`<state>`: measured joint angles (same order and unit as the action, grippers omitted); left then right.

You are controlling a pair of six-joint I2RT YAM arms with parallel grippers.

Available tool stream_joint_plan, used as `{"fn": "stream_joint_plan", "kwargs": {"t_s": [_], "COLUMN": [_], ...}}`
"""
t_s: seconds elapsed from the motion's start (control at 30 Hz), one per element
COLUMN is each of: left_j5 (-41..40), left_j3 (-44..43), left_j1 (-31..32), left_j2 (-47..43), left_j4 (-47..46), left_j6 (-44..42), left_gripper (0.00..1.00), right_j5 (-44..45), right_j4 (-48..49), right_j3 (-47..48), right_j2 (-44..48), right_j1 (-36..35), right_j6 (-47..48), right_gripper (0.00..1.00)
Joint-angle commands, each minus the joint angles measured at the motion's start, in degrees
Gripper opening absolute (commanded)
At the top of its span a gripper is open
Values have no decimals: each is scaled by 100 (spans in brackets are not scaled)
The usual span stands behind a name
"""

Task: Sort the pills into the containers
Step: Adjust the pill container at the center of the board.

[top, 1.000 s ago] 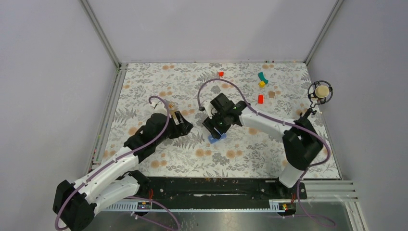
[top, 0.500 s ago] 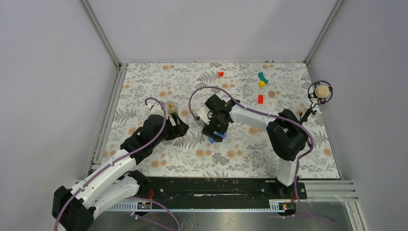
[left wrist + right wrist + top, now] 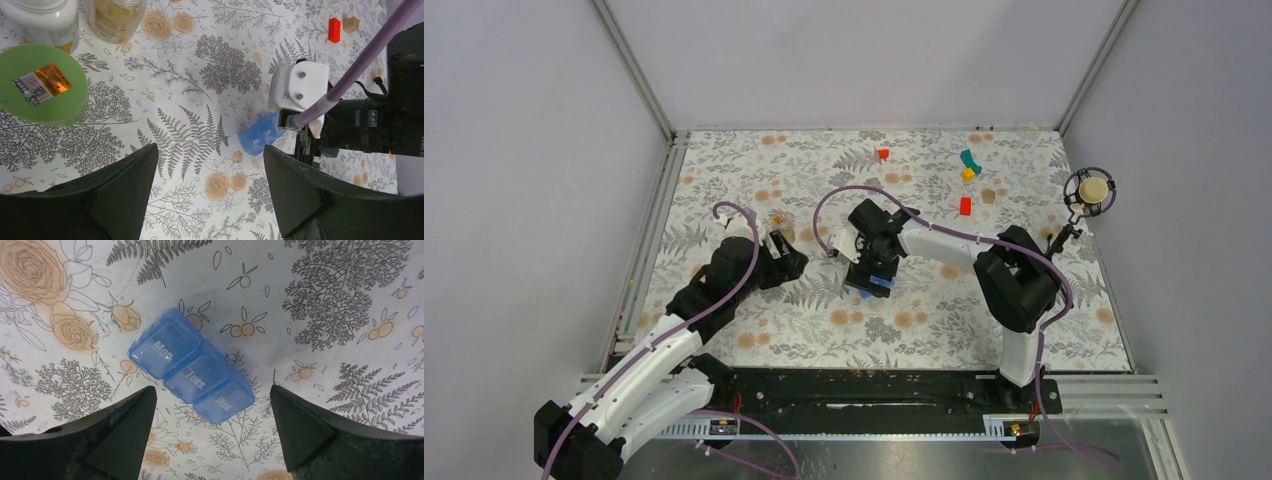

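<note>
The blue pill box (image 3: 192,370) lies flat on the floral worktop (image 3: 325,305), slanted across the right wrist view, its lids shut and marked Mon., Tues. and Wed. The right pincer (image 3: 211,390) hangs right over it, released: its two fingers (image 3: 120,435) stand wide apart on either side of the box, and neither presses on it. From above, the box (image 3: 880,284) shows as a small blue patch just under the right arm's wrist, near the middle of the worktop. In the left wrist view only one end of the box (image 3: 258,136) peeks out from beneath that wrist. The left pincer (image 3: 210,150) is also released, nothing between its fingers, held over bare worktop to the left of the box and well apart from it. Beside it sit a green round lid (image 3: 42,82) with a sticker, a white bottle (image 3: 45,17) and a clear bottle (image 3: 141,15) of yellowish pills (image 3: 112,17). Farther back lie a red block (image 3: 965,206), a second red block (image 3: 883,154), a teal piece (image 3: 970,158) and a yellow piece (image 3: 968,174).
</note>
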<state>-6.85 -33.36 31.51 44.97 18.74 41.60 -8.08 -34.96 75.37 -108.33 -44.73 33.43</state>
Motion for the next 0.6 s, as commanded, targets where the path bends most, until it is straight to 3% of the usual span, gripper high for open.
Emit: {"fn": "stream_joint_plan", "kwargs": {"t_s": [0.0, 0.3, 0.57], "left_j5": [26, 57, 44], "left_j3": [-123, -133, -97], "left_j1": [-54, -92, -110], "left_j2": [-101, -94, -139], "left_j4": [-90, -84, -71], "left_j6": [-124, -136, -109], "left_gripper": [79, 79, 79], "right_j5": [327, 855, 1292], "right_j4": [-293, 282, 71], "right_j3": [190, 50, 305], "right_j2": [-132, -317, -205], "right_j1": [-156, -365, -378], "right_j6": [358, 455, -301], "right_gripper": [92, 89, 73]}}
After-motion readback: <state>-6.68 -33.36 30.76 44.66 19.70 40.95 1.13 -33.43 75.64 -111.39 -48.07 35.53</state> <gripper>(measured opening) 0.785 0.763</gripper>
